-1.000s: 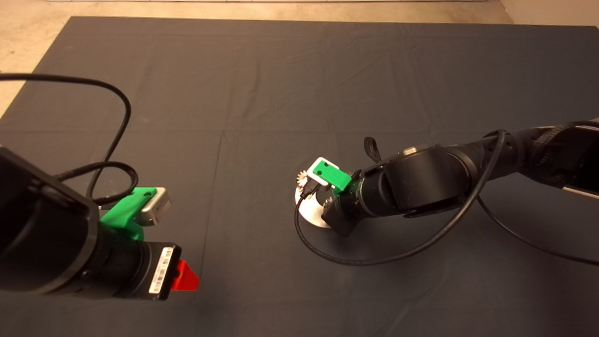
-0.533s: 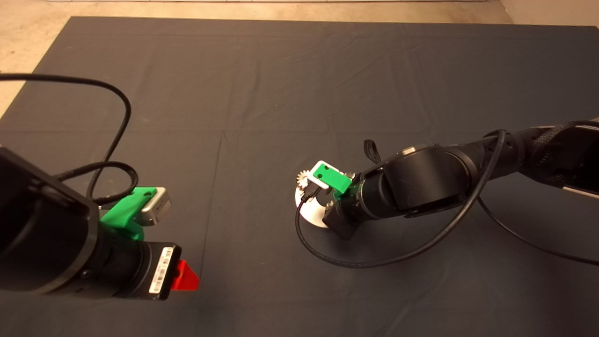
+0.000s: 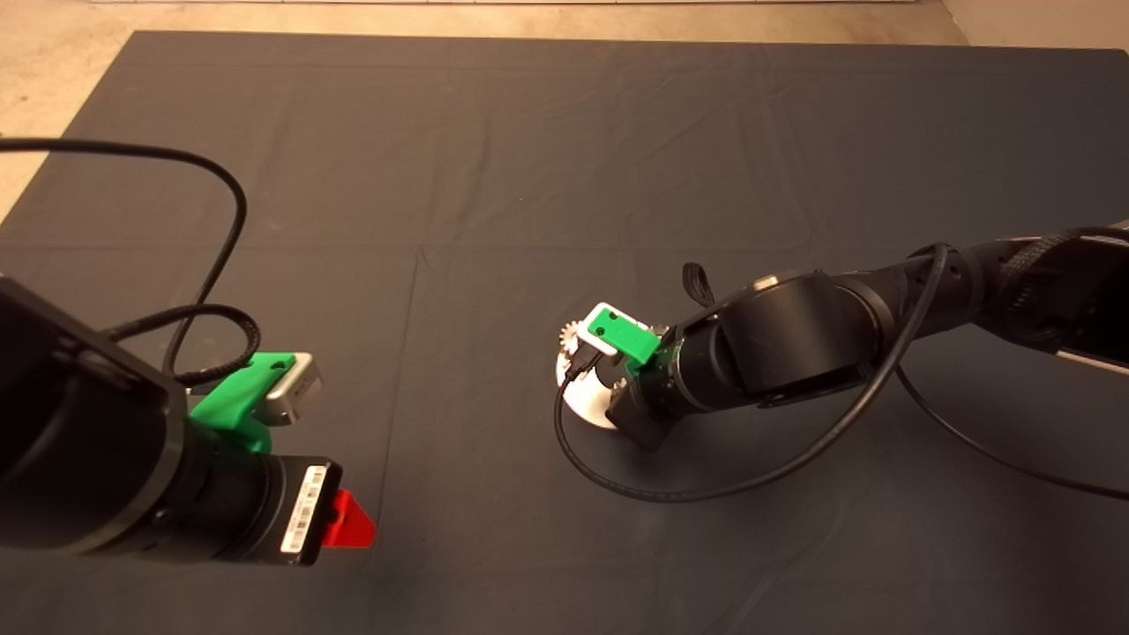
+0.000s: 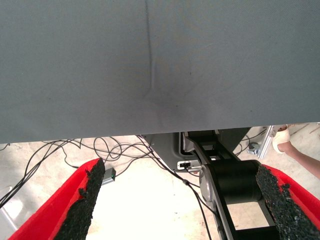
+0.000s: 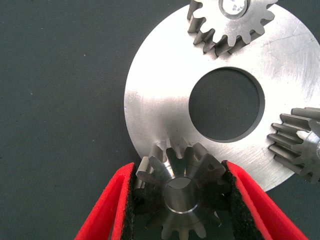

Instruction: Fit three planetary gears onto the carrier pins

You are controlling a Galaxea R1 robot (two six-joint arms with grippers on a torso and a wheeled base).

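Item: right gripper (image 5: pixel 179 200). Positioned over the rim of the round carrier disc (image 5: pixel 160 95), near the middle of the dark mat (image 3: pixel 529 159) on the bench. Jaws are closed on one planetary gear (image 5: pixel 180 192), which is clamped between the two black pads (image 5: pixel 131 200) at opposite sides of its teeth. The held gear is seen overlapping the disc edge; no pin end is visible in its centre hole.

Item: carrier disc. Flat, silver, with a large central hole (image 5: pixel 226 104); laid flat on the mat. In the head view it is largely hidden beneath the right gripper (image 3: pixel 617 388) and its green camera mount.

Item: second planetary gear (image 5: pixel 231 22). Seated on the disc at the far side of the central hole from the held gear, with a pin end (image 5: pixel 234 6) shown in its bore.

Item: third planetary gear (image 5: pixel 300 150). Located at the disc rim to one side of the central hole, only partly in view.

Item: left gripper (image 4: pixel 175 200). Parked at the lower left of the mat, well apart from the disc. Jaws are spread wide and nothing is held; floor cables (image 4: pixel 90 150) are seen beyond the mat edge.
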